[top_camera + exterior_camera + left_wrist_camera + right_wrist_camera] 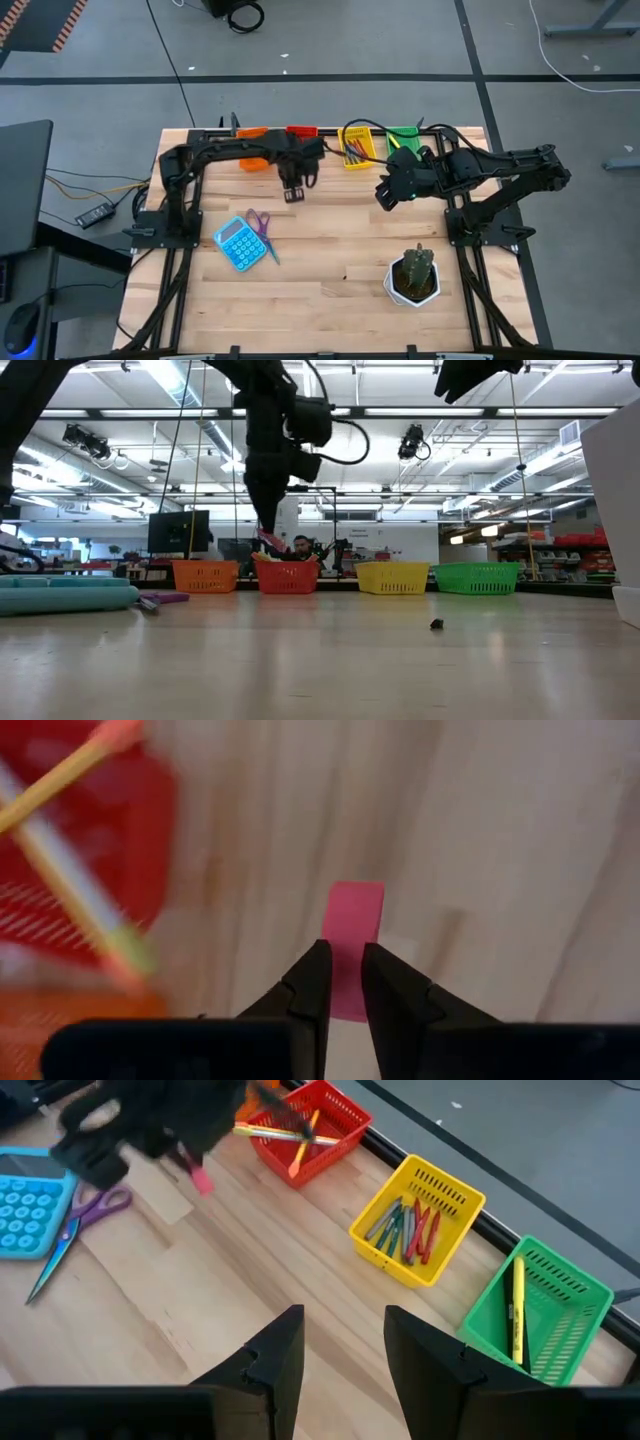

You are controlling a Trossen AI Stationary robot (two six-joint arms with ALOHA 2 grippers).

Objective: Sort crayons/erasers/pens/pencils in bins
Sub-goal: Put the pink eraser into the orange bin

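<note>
Looking down from the high view, the left gripper (293, 192) sits just left of centre in the upper half, below the red bin (301, 131) and beside the orange bin (251, 133); what it carries is too small to see there. The right gripper (387, 192) hangs right of centre, below the yellow bin (358, 146) and green bin (403, 134). A blue calculator (237, 243) and purple-handled scissors (262, 230) lie at lower left, a white cactus pot (413, 277) at lower right.

The low view lines all four bins across mid-frame, the left arm dropping over the red one, and a small dark object (436, 624) lies on the table at centre right.

The left wrist view shows the grip: the fingers (310, 988) are clamped on a pink eraser (354, 930) at centre, above bare wood, with pencils (75, 905) in the red bin at upper left.

The right wrist view shows its own fingers (275, 1355) spread apart and empty at the bottom, crayons (408, 1228) in the yellow bin at centre right, a yellow pen (517, 1309) in the green bin at lower right.
</note>
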